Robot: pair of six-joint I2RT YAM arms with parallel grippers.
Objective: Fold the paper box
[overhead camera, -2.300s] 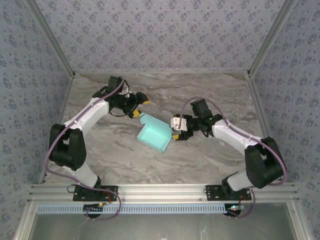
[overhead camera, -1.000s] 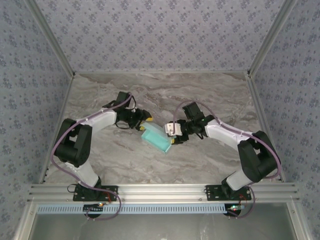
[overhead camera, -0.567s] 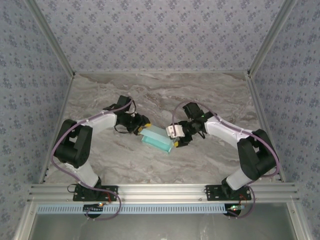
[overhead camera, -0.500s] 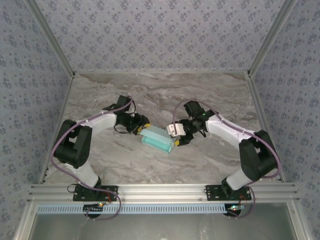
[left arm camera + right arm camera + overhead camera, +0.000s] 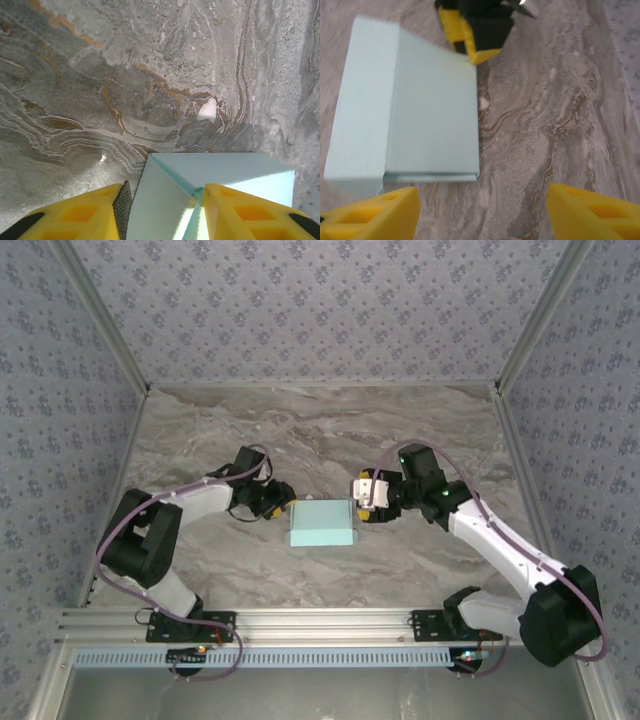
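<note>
Mid-fold, our paper box [image 5: 322,524] lies on the bench [image 5: 200,430].
Right gripper [image 5: 482,200] apart, empty (box ahead); left gripper [image 5: 165,192] straddles its end, pinch unclear; next we must close that end.

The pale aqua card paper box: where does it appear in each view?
Top external: paper box at centre.
Left wrist: bottom middle, between yellow fingers.
Right wrist: left half.
Shared landmark: left gripper at the box's edge.
</note>
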